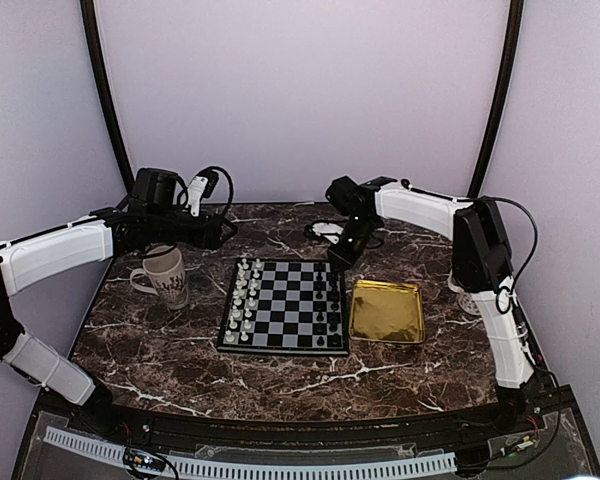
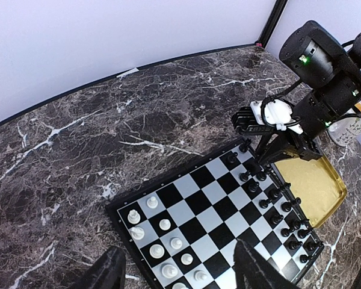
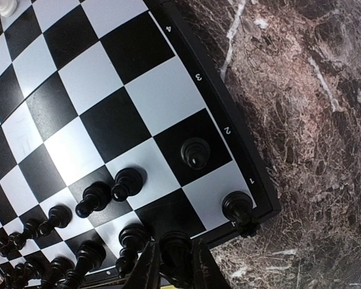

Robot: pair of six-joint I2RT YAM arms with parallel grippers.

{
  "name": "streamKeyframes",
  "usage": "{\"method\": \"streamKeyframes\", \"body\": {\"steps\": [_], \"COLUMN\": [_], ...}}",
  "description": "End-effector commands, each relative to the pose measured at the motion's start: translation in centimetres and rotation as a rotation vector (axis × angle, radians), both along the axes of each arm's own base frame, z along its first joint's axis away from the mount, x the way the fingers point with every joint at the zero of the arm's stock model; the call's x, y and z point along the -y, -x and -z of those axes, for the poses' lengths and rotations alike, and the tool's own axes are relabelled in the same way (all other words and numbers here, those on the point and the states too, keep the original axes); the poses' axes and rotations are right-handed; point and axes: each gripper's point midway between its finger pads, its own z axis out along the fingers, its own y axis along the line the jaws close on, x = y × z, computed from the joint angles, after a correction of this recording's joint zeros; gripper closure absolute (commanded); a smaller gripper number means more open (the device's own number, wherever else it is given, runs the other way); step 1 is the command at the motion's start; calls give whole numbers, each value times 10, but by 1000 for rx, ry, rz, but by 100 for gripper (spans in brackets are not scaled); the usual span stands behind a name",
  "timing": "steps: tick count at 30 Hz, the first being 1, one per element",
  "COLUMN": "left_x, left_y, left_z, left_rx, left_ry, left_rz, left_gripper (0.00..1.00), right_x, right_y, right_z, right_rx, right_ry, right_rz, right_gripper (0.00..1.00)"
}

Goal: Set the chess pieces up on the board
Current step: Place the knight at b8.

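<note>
The board (image 1: 290, 300) lies mid-table, with pale chess pieces (image 1: 242, 300) along its left side and black chess pieces (image 1: 330, 310) along its right. My right gripper (image 3: 175, 265) is shut on a black piece (image 3: 175, 253), held over the board's far right edge beside the corner piece (image 3: 237, 208). A line of black pawns (image 3: 195, 152) stands one row in. My left gripper (image 2: 177, 271) hangs open above the pale pieces (image 2: 162, 241), with nothing between its fingers (image 2: 105, 271).
A shiny gold tray (image 1: 387, 310) lies against the board's right side. A white mug (image 1: 165, 275) stands left of the board, under my left arm. The marble table ends at black corner posts and pale walls.
</note>
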Motion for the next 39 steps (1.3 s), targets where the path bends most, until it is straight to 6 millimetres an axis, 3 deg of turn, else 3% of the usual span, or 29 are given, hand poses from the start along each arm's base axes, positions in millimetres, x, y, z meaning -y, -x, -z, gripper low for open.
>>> {"method": "streamKeyframes", "body": {"steps": [1, 13, 26, 32, 39], "left_x": [1, 1, 2, 1, -3], "left_y": [1, 1, 1, 0, -2], "left_z": [-1, 0, 3, 5, 4], "left_rx": [7, 6, -1, 1, 17], "left_ry": [-1, -3, -6, -17, -37], "left_rz": [15, 19, 23, 21, 3], "left_gripper": [37, 37, 37, 37, 37], "right_x": [-2, -3, -6, -6, 7], "right_y": [-1, -4, -6, -9, -11], "right_z": [5, 12, 7, -18, -74], "right_rx": [-23, -31, -24, 9, 92], "right_ry": [-8, -5, -20, -42, -104], "right_rz": [7, 7, 13, 18, 39], "right_gripper": [84, 82, 72, 71, 69]}}
